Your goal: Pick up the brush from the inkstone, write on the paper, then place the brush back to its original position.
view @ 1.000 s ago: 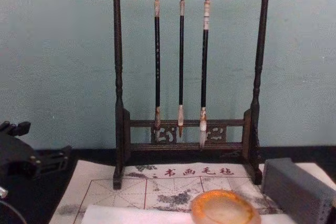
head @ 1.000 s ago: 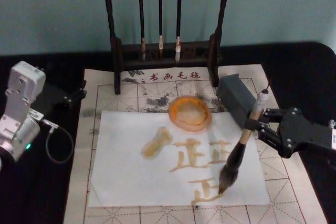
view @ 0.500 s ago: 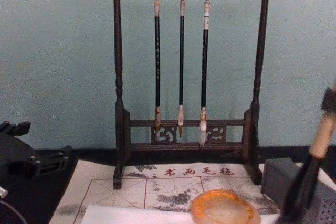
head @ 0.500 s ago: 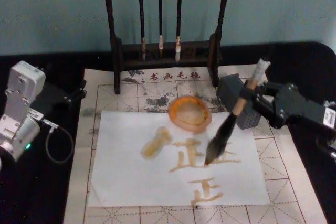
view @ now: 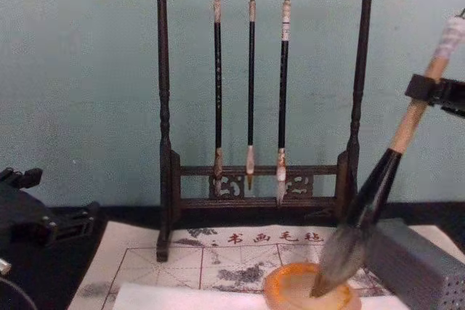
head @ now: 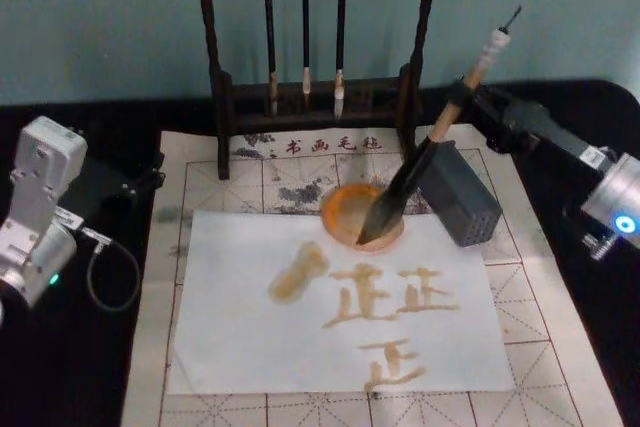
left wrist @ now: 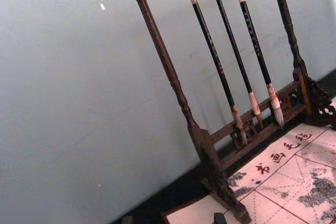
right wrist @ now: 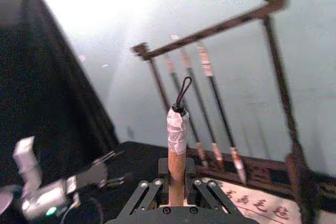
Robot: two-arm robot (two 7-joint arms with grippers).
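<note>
Black table (head: 70,382) under a teal wall carries a gridded mat (head: 560,347). White paper (head: 240,347) with amber characters lies on the mat.

Head view: the right gripper (head: 462,105), above the grey box (head: 462,197), is clamped on the upper handle of the brush (head: 425,152). The brush slants down to the left, its bristle tip just above the inkstone (head: 345,209) at the paper's far edge. A rack (head: 215,97) with three thin brushes (head: 305,27) stands behind. The left gripper (head: 105,185) is parked at the table's left; it is open.

Left wrist view: the rack, the thin brushes and a corner of the mat.

Right wrist view: the right gripper is closed on the handle just below its white-wrapped end.

Chest view: the brush leans from the gripper at the right edge down towards the inkstone, with the box just beside it.
</note>
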